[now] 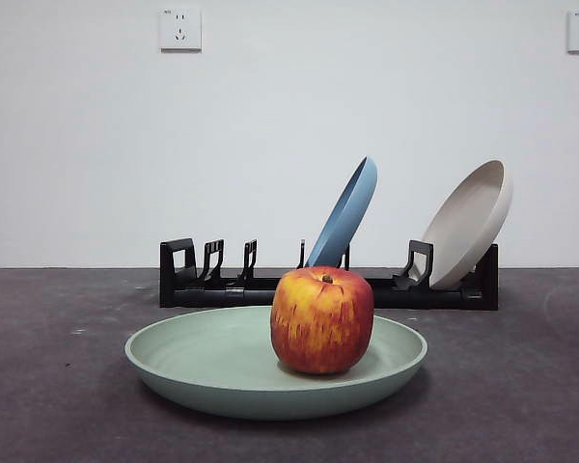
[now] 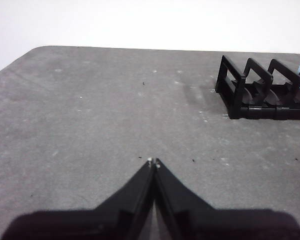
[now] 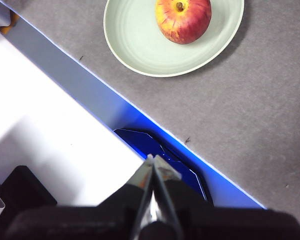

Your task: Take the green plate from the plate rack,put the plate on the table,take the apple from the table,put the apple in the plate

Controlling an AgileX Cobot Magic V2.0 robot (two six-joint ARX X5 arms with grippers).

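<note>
I see the apple (image 1: 321, 320) sitting in the green plate (image 1: 174, 352), firm, smooth, best gripped around its middle. My left gripper (image 2: 153, 161) and right gripper (image 3: 151, 157) are both closed, holding nothing.

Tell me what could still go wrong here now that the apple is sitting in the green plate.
1. The apple stands upright, off-centre toward one side of the shallow green plate; a knock might roll it over the low rim.
2. The blue plate and beige plate lean steeply in the plate rack; bumping the rack could tip them out.
3. The right gripper, shut, hangs past the table edge, so its way back in crosses that edge.
</note>
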